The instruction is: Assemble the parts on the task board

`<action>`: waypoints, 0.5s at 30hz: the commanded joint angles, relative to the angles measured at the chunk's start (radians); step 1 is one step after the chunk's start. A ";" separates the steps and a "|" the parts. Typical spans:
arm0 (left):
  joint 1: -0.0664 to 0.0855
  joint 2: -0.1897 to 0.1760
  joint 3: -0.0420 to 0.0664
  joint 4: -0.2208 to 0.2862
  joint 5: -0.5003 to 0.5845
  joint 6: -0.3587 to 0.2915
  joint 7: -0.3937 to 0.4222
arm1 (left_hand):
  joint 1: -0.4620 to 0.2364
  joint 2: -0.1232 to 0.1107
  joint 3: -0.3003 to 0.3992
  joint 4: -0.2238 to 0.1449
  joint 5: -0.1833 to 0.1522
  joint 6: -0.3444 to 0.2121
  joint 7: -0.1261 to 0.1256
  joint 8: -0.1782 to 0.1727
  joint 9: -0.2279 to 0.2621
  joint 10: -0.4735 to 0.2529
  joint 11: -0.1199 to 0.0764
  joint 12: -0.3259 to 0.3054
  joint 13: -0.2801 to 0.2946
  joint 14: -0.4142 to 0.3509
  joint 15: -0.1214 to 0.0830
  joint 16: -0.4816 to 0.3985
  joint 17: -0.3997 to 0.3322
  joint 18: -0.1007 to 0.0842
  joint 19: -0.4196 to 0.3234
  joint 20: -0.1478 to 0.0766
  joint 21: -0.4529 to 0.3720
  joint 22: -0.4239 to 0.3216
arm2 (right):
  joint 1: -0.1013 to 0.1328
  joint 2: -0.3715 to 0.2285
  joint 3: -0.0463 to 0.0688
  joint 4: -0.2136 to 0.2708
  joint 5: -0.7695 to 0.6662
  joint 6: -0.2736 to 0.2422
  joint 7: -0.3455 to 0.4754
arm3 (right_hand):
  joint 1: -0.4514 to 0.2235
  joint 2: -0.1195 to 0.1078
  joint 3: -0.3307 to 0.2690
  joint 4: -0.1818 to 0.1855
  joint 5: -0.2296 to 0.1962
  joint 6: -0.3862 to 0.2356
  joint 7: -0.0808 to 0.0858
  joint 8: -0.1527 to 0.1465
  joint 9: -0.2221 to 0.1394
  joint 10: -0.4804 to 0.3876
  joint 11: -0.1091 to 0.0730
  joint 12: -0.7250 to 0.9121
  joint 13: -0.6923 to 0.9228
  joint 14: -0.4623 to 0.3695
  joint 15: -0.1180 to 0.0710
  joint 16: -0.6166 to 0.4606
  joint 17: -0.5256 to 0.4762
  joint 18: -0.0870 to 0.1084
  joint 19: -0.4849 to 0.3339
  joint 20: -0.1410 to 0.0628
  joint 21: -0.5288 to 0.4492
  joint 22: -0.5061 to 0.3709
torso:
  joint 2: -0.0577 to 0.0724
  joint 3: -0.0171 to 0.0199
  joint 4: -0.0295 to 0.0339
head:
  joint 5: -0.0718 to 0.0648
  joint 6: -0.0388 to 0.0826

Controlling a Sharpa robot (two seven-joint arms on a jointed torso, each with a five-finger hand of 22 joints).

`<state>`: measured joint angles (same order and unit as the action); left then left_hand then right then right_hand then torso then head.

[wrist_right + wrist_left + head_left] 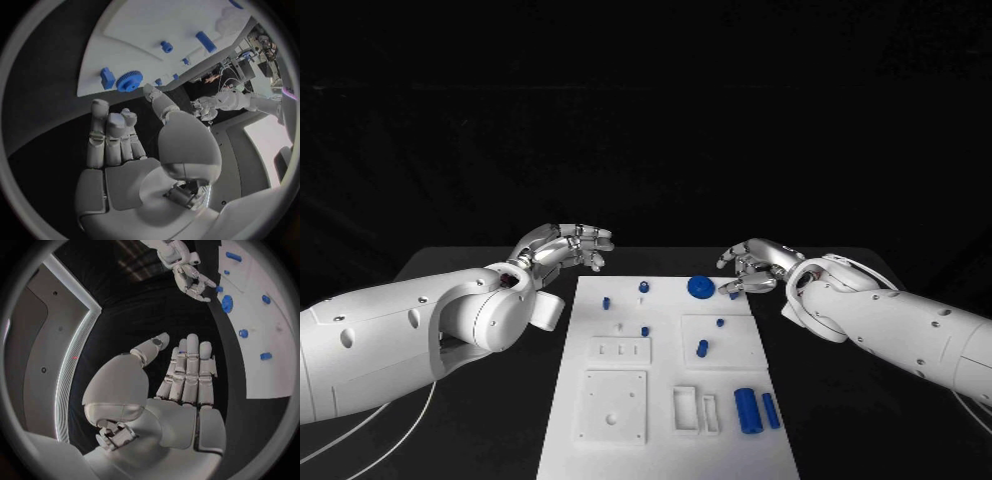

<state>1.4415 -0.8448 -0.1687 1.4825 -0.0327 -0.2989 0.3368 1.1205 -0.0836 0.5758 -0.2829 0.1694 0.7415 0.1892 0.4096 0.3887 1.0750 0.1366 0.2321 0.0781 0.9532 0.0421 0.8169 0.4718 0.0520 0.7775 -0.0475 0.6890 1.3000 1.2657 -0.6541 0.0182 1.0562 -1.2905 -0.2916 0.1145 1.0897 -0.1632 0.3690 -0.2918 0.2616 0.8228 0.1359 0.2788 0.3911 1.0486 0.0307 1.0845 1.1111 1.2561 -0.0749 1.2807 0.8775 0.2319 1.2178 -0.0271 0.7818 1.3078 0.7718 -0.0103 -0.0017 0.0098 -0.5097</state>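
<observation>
Table (473,420) under one white task board (668,440), one blue gear (700,287), two blue cylinders (747,407) side by side, my left hand (570,246) and right hand (750,267) both empty, fingers loose.

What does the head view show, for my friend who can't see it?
Two white robot arms reach over a black table; the left hand and the right hand hover empty beside the far end of a white task board, where small blue parts sit.
</observation>
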 commanded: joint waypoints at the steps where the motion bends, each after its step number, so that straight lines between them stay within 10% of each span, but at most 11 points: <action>1: 0.001 0.004 0.001 0.000 -0.007 0.014 0.010 | -0.005 -0.006 0.003 -0.002 -0.006 0.004 0.004 -0.006 -0.001 0.000 0.005 -0.004 -0.001 0.006 0.001 0.003 -0.001 0.017 -0.002 -0.007 0.006 -0.002 | 0.004 0.013 0.001 -0.003 -0.109 -0.003 -0.057 | -0.004 0.005 -0.009 0.000 -0.009 0.027 0.015 0.008 0.002 0.016 0.006 0.023 0.004 0.012 0.000 0.006 0.007 0.030 0.011 -0.005 0.010 0.021 | 0.002 -0.0024 0.0006 | -0.001 -0.001; 15: 0.002 -0.003 0.002 0.018 -0.008 0.012 0.008 | -0.005 -0.006 0.003 -0.002 -0.006 0.004 0.004 -0.006 -0.001 0.000 0.005 -0.005 -0.001 0.006 0.001 0.003 -0.002 0.016 -0.002 -0.007 0.006 -0.002 | 0.012 0.086 0.001 -0.046 -0.242 0.056 -0.136 | 0.008 0.010 0.001 0.001 -0.036 0.050 0.010 0.009 -0.002 0.038 0.001 0.095 0.034 0.021 -0.003 0.030 0.050 0.030 0.042 -0.018 0.044 0.021 | 0.007 -0.0024 0.0078 | -0.001 -0.003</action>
<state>1.4418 -0.8469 -0.1678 1.4959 -0.0356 -0.2987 0.3366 1.1205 -0.0836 0.5758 -0.2829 0.1694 0.7415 0.1892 0.4096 0.3888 1.0749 0.1366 0.2322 0.0781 0.9532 0.0422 0.8169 0.4709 0.0564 0.7774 -0.0474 0.6890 1.2990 1.2775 -0.5707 0.0185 1.0149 -1.4747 -0.2625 0.0147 1.0951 -0.1579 0.3627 -0.2900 0.2300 0.8448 0.1249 0.2894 0.3898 1.0781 0.0335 1.1734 1.1442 1.2705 -0.0786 1.3077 0.9260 0.2223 1.2510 -0.0417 0.8208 1.3077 0.7756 -0.0122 0.0027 0.0088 -0.5134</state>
